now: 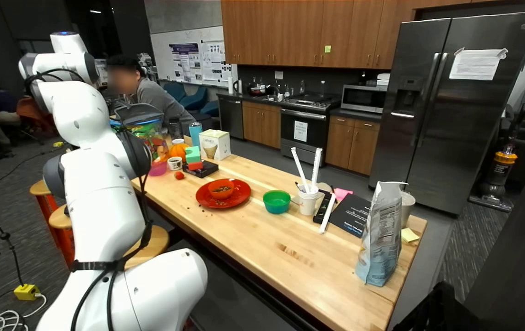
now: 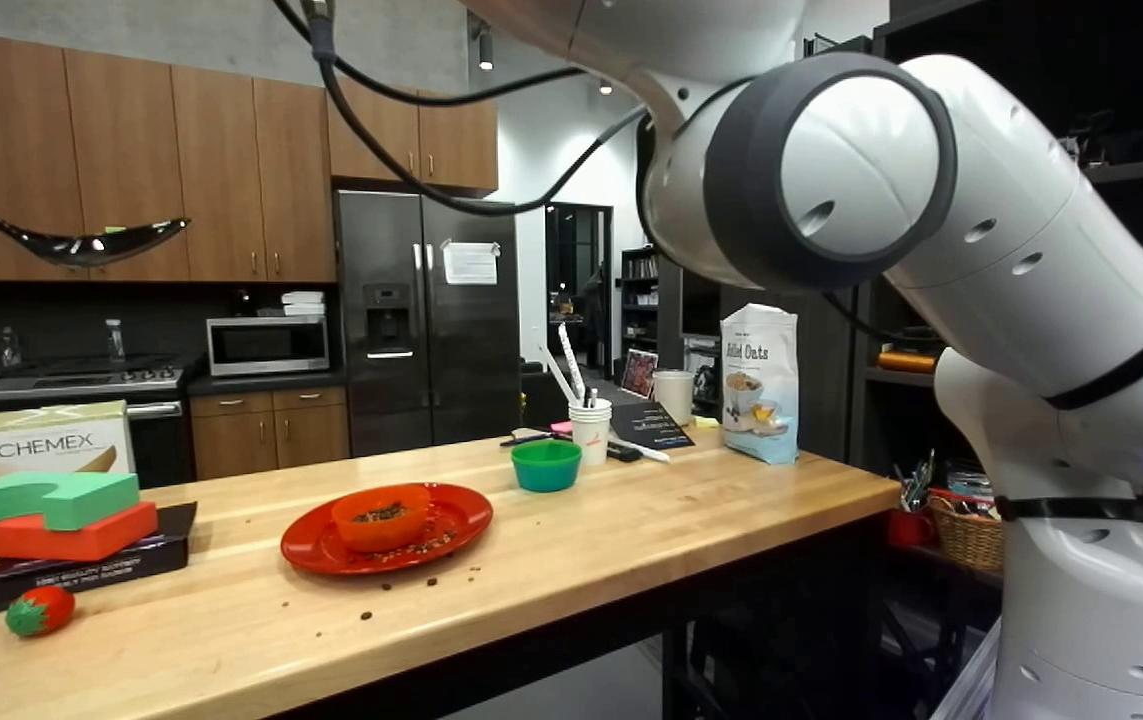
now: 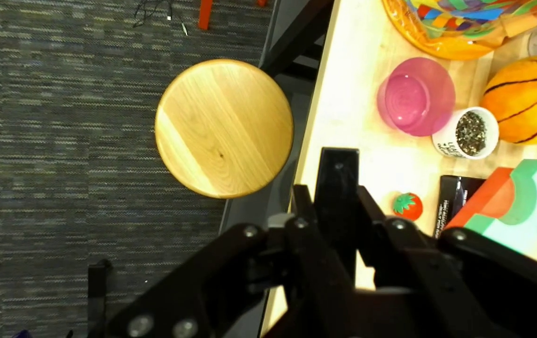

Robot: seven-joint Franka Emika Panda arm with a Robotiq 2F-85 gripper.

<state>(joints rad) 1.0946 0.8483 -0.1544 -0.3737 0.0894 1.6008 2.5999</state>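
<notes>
Wooden table (image 1: 253,225); brown cabinets (image 1: 299,32), grey fridge (image 1: 460,119) beyond.

Down from high up, diagonally across the wooden table (image 1: 280,262), goes the look in an exterior view, the white arm (image 1: 94,193) filling the left side close to the lens, the refrigerator (image 1: 457,105) at upper right. Now low: just above table height in an exterior view, facing across the near edge, a dark spoon (image 2: 71,245) at upper left and the arm crowding the upper right, very near. Over to the wrist view, staring straight down, the gripper (image 3: 332,188) jutting in from the bottom, a round stool (image 3: 223,129) left of centre. Both exterior views share the red plate (image 1: 241,192) and refrigerator; all three catch the green block (image 3: 529,202)!
</notes>
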